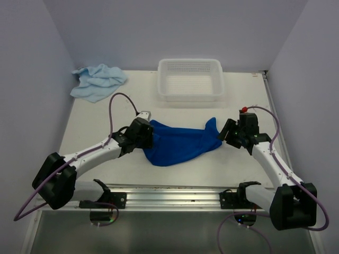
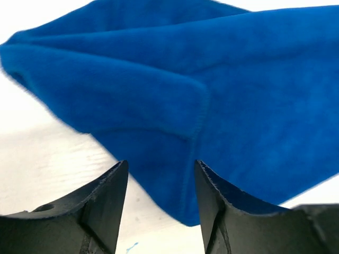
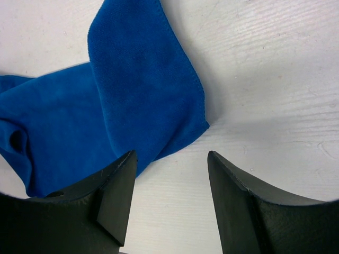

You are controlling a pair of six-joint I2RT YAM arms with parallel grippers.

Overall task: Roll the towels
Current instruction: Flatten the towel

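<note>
White desk [image 1: 238, 169] surface is enclosed by pale lilac walls on three sides. Near the middle of it the dark blue towel [image 1: 177, 142] is spread in an uneven, partly folded shape, with one corner pointing toward one o'clock. The pale blue towel [image 1: 98, 82] is seen crumpled in the eleven o'clock corner. A white perforated basket [image 1: 189, 62] is placed at twelve o'clock, apart from both.

The left pincer [image 2: 161, 201] is positioned at the nine o'clock end of the dark towel. Its jaws are seen apart, with a hemmed fold of cloth just in front of them, and nothing is clamped. The right pincer [image 3: 172, 185] is held at the three o'clock end, also released, over bare desk just beside the folded corner.

The cloth is judged to be light, soft and limp, so no shape will be kept by it when it is lifted. A hold is best taken on the hemmed edge or a corner, where the layers are thicker. Both ends should be taken together, so that a straight roll can be begun. Bunching is considered likely.
</note>
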